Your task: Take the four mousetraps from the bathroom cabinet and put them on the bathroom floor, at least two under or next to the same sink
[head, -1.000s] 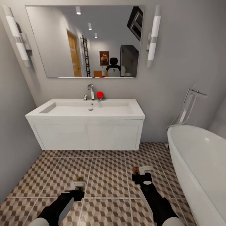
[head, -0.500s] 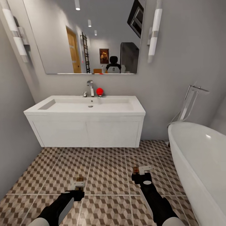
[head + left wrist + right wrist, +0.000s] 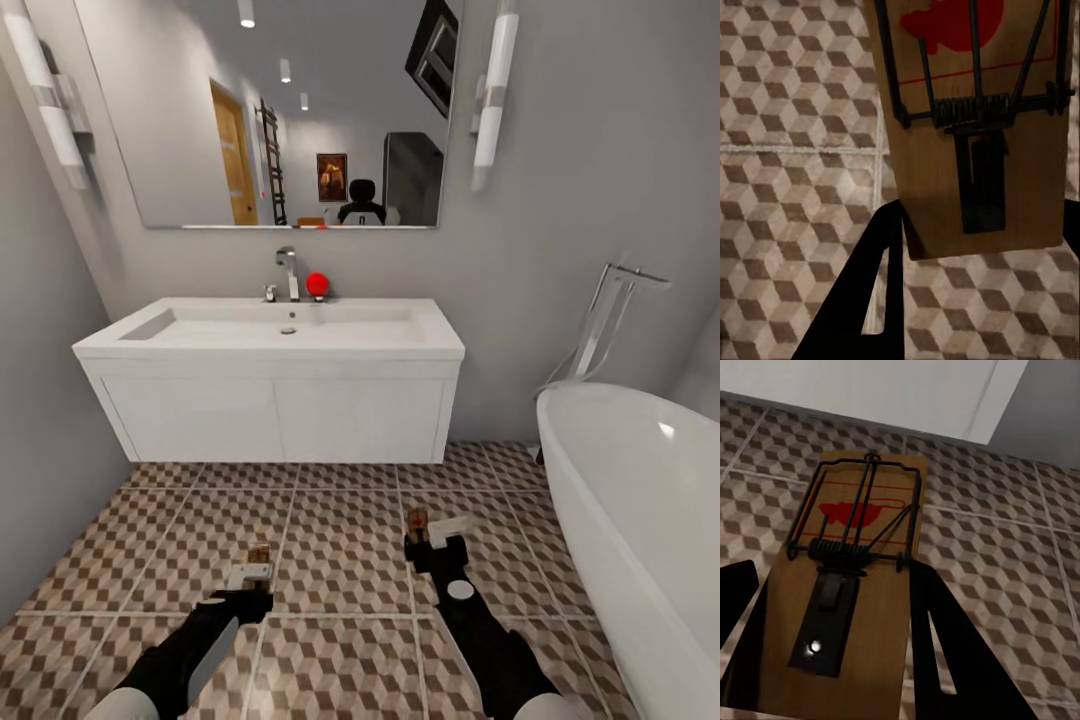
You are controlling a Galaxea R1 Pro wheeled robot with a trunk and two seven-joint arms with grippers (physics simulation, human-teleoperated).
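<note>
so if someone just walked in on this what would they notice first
Probably the two black arms low in the head view, the left gripper and the right gripper each shut on a mousetrap above the cube-patterned floor. Beyond them hangs the wide white sink, a red ball beside its faucet.

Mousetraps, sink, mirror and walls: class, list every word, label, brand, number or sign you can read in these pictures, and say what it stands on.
None can be read.
The left gripper's mousetrap: a red shape and thin red outline, no letters.
The right gripper's mousetrap: the same, no letters.
The framed picture in the mirror: too small and blurred to read.
</note>
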